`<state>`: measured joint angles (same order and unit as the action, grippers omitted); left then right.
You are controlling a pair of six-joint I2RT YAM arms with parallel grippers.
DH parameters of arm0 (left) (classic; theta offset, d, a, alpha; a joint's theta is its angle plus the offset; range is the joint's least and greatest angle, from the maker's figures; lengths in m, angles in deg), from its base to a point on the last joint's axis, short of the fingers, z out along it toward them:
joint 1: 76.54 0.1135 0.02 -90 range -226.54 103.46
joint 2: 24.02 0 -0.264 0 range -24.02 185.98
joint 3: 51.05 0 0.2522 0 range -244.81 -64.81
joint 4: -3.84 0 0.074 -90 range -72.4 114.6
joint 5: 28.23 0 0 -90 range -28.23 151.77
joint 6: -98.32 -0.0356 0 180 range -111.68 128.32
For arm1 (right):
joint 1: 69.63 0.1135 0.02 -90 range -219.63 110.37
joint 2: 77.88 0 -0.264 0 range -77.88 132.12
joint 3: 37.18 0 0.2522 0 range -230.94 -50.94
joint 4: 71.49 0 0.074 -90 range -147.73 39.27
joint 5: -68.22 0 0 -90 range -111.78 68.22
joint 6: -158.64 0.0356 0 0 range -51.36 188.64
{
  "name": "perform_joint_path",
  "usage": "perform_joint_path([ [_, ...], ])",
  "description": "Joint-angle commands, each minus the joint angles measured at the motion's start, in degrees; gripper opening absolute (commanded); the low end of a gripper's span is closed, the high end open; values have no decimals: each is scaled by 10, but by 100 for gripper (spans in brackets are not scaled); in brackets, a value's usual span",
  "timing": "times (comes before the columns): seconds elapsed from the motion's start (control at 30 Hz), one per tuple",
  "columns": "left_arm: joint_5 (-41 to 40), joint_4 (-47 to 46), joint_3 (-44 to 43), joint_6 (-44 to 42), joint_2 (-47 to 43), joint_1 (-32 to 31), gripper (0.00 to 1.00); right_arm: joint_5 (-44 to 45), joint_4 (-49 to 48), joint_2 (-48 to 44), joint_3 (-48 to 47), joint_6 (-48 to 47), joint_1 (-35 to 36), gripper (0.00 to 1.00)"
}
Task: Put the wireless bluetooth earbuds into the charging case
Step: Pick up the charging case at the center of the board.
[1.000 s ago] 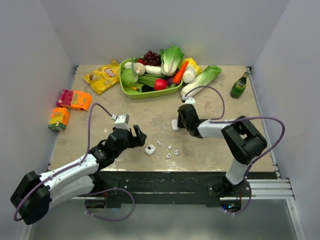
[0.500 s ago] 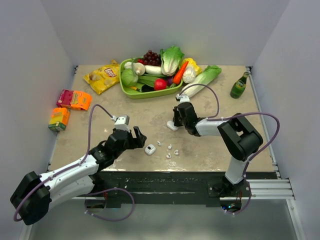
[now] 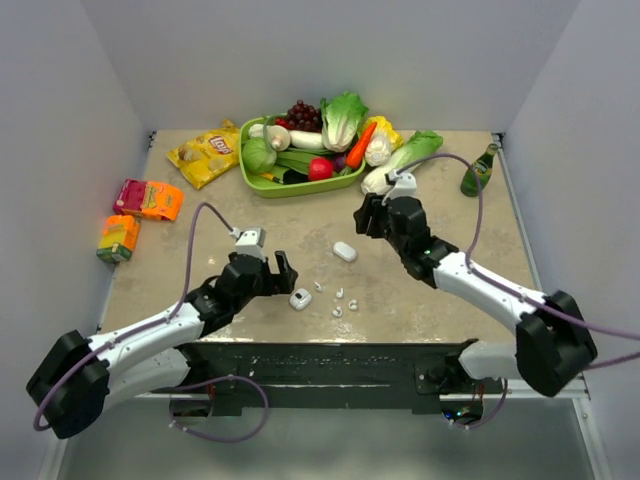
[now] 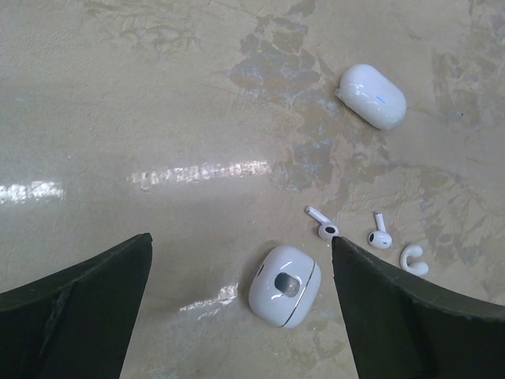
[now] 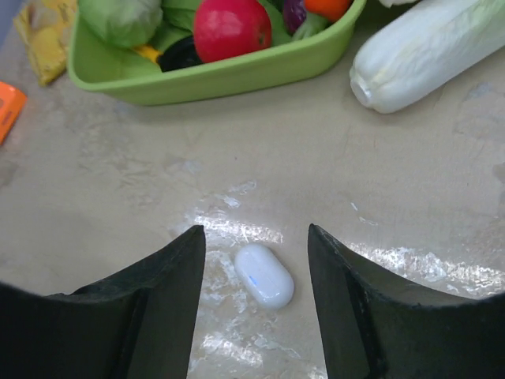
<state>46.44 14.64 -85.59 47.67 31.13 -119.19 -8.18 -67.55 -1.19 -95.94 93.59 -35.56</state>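
So far, top view: none of the four earbuds [image 3: 340,293] sits in a case. They lie loose in a small group on the worktop [image 3: 300,225], near the middle of its near edge.
Cases, top view: the near case [image 3: 300,298] lies just left of the group. The far case [image 3: 344,251] lies apart, more toward the middle of the worktop, and looks closed.
Tools, top view: the left tool [image 3: 284,275] hangs just left of the near case, and the right tool [image 3: 365,222] is beyond the far case. Both are released and carry nothing.
What is left: by my judgement everything, that is to pick each earbud and to seat it.
Left wrist view: the fingers [image 4: 79,308] stand wide apart with nothing between them. The near case [image 4: 284,285] lies on the worktop below the gap and shows a grey oval patch. Probably it is closed, but I cannot tell surely.
Earbuds, left wrist view: a stemmed earbud [image 4: 327,230], a second stemmed earbud [image 4: 380,238] and a hook-shaped earbud [image 4: 413,260] lie just right of the near case. The fourth is hidden, perhaps behind the right finger.
Right wrist view: the jaws are apart and empty. The far case [image 5: 265,275] rests on the worktop under the gap, and the green tray [image 5: 237,79] is beyond it.
Hard to make out: which earbud belongs to which case.
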Motion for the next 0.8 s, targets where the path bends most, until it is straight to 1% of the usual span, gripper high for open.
perform_joint_path([
  [0.0, -5, -42, -86, -47, 86, -22, 100, -12, 69, -91, 28, 18, 1, 59],
  [0.07, -3, -52, -112, -75, 125, -32, 100, -19, 83, -124, 41, 19, 1, 59],
  [0.1, 9, -58, -139, -87, 164, -34, 100, -19, 96, -155, 52, 19, 1, 59],
  [0.17, 25, -60, -172, -125, 208, -40, 100, -25, 96, -188, 66, 17, 1, 59],
  [0.2, 28, -48, -215, -132, 256, -40, 100, -25, 116, -220, 70, 16, 1, 60],
  [0.27, 43, -11, -264, -159, 302, -41, 100, -20, 125, -245, 79, 19, 2, 60],
  [0.3, 63, -10, -294, -170, 335, -42, 100, -19, 132, -268, 82, 21, 2, 59],
  [0.33, 70, -9, -305, -196, 347, -41, 100, -24, 133, -278, 85, 24, 2, 60],
  [0.4, 113, -48, -307, -224, 360, -43, 100, -37, 141, -294, 90, 23, 1, 60],
  [0.43, 120, -63, -307, -247, 363, -43, 100, -48, 147, -304, 90, 22, 1, 60],
  [0.5, 133, -54, -333, -269, 378, -43, 100, -60, 165, -309, 87, 16, 1, 59],
  [0.53, 138, -44, -343, -294, 384, -44, 100, -62, 173, -312, 85, 10, 1, 59],
  [0.57, 138, -28, -353, -299, 390, -43, 100, -62, 184, -312, 84, 8, 1, 59],
  [0.77, 150, -13, -387, -328, 435, -43, 100, -70, 194, -330, 85, 5, 1, 59],
])
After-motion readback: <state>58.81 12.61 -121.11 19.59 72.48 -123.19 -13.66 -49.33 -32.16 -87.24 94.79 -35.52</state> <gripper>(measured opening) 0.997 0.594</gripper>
